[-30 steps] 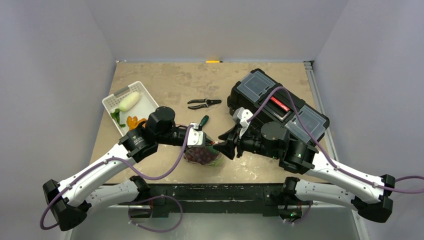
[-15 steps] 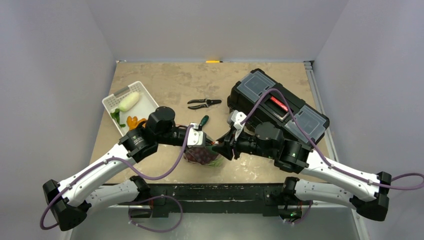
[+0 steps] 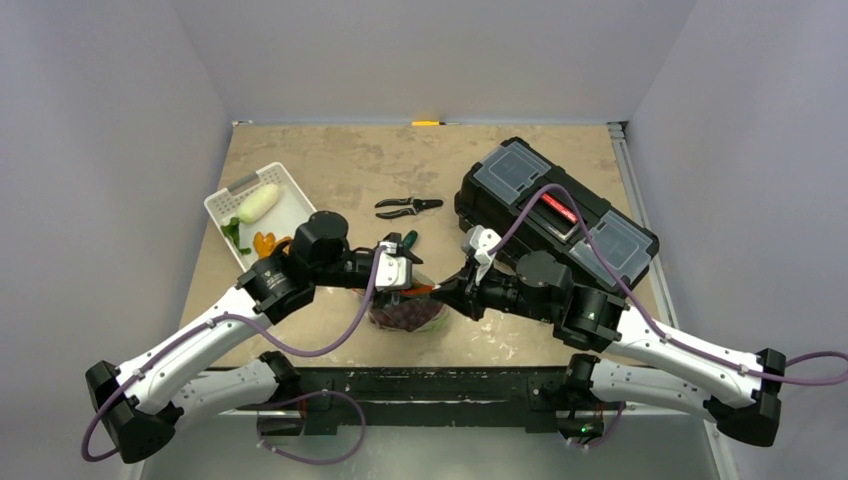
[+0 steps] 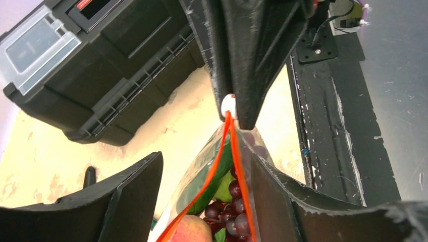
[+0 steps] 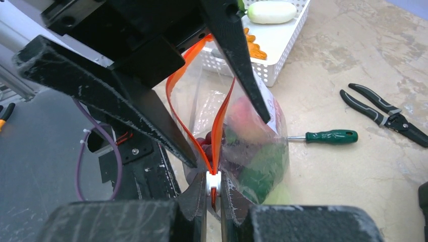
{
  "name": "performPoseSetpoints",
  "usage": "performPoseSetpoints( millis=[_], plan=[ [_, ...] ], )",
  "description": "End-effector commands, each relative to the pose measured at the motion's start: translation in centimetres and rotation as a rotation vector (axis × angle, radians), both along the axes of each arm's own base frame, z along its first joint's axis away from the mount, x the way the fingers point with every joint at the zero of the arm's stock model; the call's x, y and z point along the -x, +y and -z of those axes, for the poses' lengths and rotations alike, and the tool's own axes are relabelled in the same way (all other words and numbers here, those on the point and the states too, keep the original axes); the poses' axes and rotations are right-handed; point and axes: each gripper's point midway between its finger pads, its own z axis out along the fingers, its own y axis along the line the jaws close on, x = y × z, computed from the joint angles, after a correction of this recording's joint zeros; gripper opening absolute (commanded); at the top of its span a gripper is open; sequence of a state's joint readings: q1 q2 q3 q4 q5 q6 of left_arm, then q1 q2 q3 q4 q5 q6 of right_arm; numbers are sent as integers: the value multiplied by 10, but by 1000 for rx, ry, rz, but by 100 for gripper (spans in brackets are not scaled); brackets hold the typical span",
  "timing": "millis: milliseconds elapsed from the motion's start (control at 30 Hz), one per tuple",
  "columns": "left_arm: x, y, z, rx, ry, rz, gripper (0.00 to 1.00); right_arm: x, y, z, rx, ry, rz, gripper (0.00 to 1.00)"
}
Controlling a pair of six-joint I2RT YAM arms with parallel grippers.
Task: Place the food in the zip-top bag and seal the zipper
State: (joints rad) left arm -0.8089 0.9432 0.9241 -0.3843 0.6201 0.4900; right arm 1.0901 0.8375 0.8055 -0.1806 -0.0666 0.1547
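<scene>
1. Top view was evenly, softly lit; only faint shadows lay around the zip-top bag [image 3: 405,312].
2. Left wrist: table [image 4: 45,151] left of the bag was overexposed.
3. Right wrist: bag was sharp; right gripper fingers [image 5: 192,201] below it were blurred.

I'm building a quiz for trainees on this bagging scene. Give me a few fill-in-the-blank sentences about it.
The right gripper is ___ on the zipper at its white slider.
The left gripper straddles the zip-top bag with its jaws ___.
The screwdriver beside the bag has a ___ handle.
Missing: shut; open; green.
</scene>
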Motion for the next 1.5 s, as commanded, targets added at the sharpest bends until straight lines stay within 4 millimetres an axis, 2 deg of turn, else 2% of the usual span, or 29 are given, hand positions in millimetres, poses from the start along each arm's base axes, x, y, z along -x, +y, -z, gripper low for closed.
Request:
performPoseSetpoints(
  millis=[0,167,300,433,467,500,567,600,700,767,900,1000,1100,1267,1467],
  plan=[
    [-10,-1,-16,37,7,-14,64,-3,3,-22,-68,-61,-5,0],
    [-8,-1,-16,36,32,9,56,-4,3,-21,-64,-62,-2,0],
    [-4,-1,-18,37,33,27,38,-4,1,-24,-68,-65,0,0],
    [-2,0,-21,41,27,40,10,-7,-3,-25,-53,-61,28,0],
    [-1,-1,-22,43,26,44,4,-7,-4,-25,-44,-58,35,6],
    [-2,0,-23,45,22,41,0,-8,-6,-25,-34,-54,43,19],
    [-1,0,-24,46,21,41,0,-9,-11,-24,-9,-49,61,40],
    [-1,0,-24,47,20,40,0,-11,-14,-23,4,-48,74,43],
    [-1,-1,-25,49,22,41,0,-11,-18,-27,19,-53,79,44],
    [-1,-1,-25,51,27,44,0,-9,-16,-31,16,-54,64,43],
    [-1,-2,-24,50,33,47,0,-4,-11,-35,8,-62,21,31],
    [-1,-2,-24,50,35,48,0,0,-5,-34,7,-61,-18,26],
    [0,-2,-25,54,37,49,0,-2,-2,-32,13,-59,-15,17],
    [1,-2,-26,57,37,51,0,-3,2,-30,16,-56,-21,16],
    [3,-3,-28,64,44,64,0,-4,3,-31,4,-64,-17,7]
  ],
)
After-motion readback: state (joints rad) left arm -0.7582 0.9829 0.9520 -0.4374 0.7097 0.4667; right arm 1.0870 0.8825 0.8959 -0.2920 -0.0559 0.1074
